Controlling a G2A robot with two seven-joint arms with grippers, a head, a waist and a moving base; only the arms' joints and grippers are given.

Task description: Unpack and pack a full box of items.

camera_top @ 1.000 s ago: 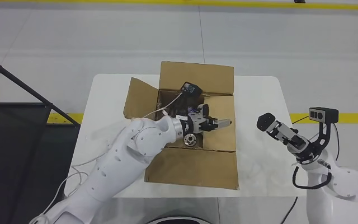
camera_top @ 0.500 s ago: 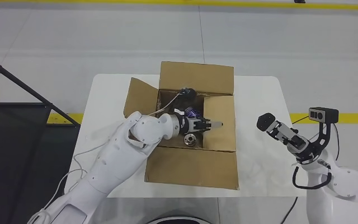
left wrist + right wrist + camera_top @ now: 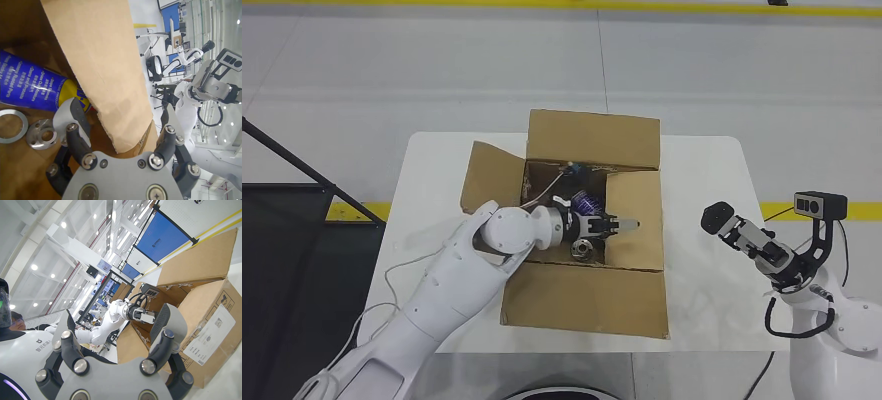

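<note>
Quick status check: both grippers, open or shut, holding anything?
Left gripper: open, astride a box flap, gripping nothing.
Right gripper: open, empty.

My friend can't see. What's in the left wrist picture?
The left claw is open, with a box flap between its fingers. Beside the flap lie a blue can, a metal ring and a round metal part.
</note>
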